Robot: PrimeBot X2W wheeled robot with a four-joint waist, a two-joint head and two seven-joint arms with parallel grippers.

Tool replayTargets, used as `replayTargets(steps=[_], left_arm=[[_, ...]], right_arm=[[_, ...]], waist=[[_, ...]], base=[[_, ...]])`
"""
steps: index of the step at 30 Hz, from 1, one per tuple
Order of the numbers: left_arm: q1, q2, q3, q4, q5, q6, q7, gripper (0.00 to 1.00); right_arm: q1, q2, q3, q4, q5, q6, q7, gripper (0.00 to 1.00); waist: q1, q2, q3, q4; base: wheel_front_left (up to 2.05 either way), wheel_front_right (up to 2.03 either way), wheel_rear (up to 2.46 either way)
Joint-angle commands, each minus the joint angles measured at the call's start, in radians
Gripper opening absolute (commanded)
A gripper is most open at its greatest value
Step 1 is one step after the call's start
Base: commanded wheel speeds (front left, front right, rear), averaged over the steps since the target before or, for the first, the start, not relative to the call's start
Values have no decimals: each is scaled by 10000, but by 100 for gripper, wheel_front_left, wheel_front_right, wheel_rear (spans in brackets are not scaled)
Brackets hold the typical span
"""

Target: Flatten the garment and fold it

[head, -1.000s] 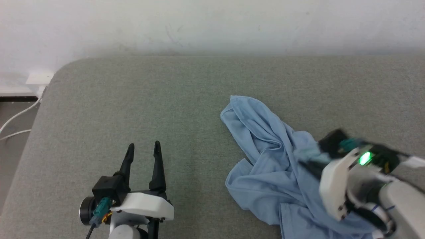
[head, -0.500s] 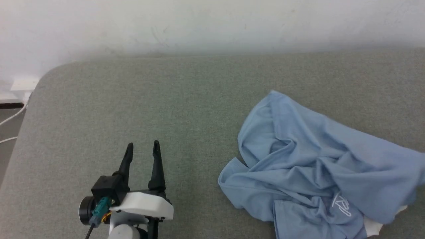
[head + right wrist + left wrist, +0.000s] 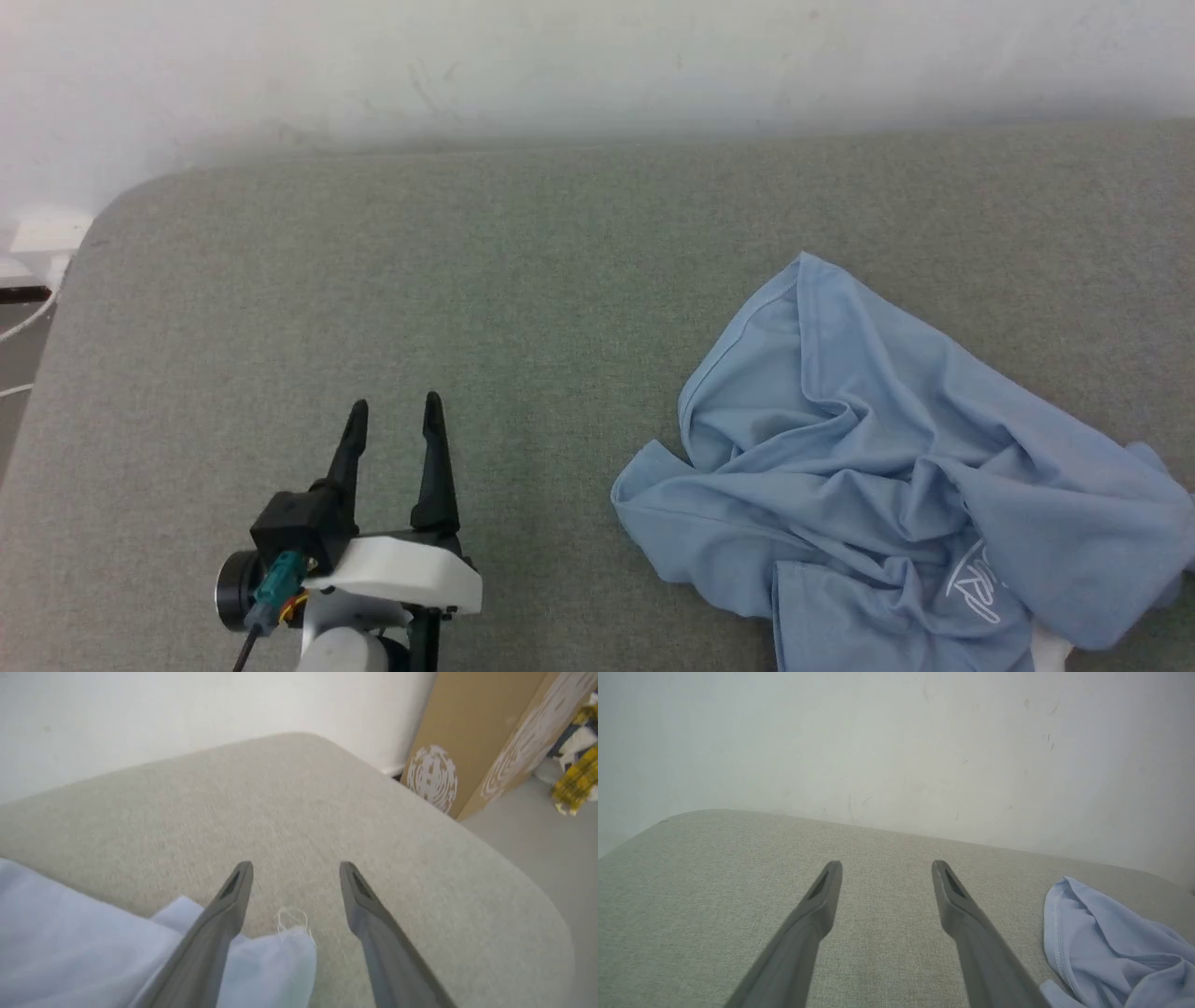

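L gripper (image 3: 395,403) was wide open, nothing in it, over the grey padded top (image 3: 373,261), well apart from the light blue polo shirt (image 3: 887,467). R gripper (image 3: 296,864) was open too, fingers spread over a shirt corner, not pinching. Shirt lay crumpled on the right, its long way slanting from far-left tip to near-right, w/ white logo (image 3: 971,583) at the near end.

Soft, diffuse, fairly bright light leaves only pale shadows in the folds of the garment (image 3: 896,485) and a dim band where wall (image 3: 597,56) meets table (image 3: 373,280), while the right wrist view is smeared with motion blur.
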Motion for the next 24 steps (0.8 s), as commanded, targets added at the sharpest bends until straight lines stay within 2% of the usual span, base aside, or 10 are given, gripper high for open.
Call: replayTargets(steps=[1, 6, 9, 14, 20, 24], left_arm=[[-27, -3, 92, 22, 83, -90, -47, 100], [141, 1, 146, 70, 172, -165, -47, 100], [173, 19, 59, 186, 249, -264, -47, 100], [-66, 61, -514, 561, 449, -624, 203, 100], [-656, 31, -1975, 1322, 552, -1446, 1643, 100], [-1277, 10, -3233, 1905, 479, -1991, 2928, 100]], right_arm=[[-55, 164, 96, -374, -294, -9, -750, 100], [345, 539, 881, -1580, -689, -9, -1260, 100], [920, 1024, 1721, -2960, -944, -9, -1276, 100], [2125, 1680, 3108, -5305, -1170, -9, -704, 100], [3222, 1981, 4175, -7219, -1148, -9, 55, 100], [3422, 2037, 4324, -7889, -1145, -9, 394, 100]], waist=[[0, -1, -184, -7], [0, -1, -491, -67], [0, -1, -691, -134], [0, -1, -969, -263], [0, -1, -1120, -561], [0, -1, -988, -834]], base=[[0, 0, 0], [0, 0, 0], [0, 0, 0], [0, 0, 0], [0, 0, 0], [0, 0, 0]])
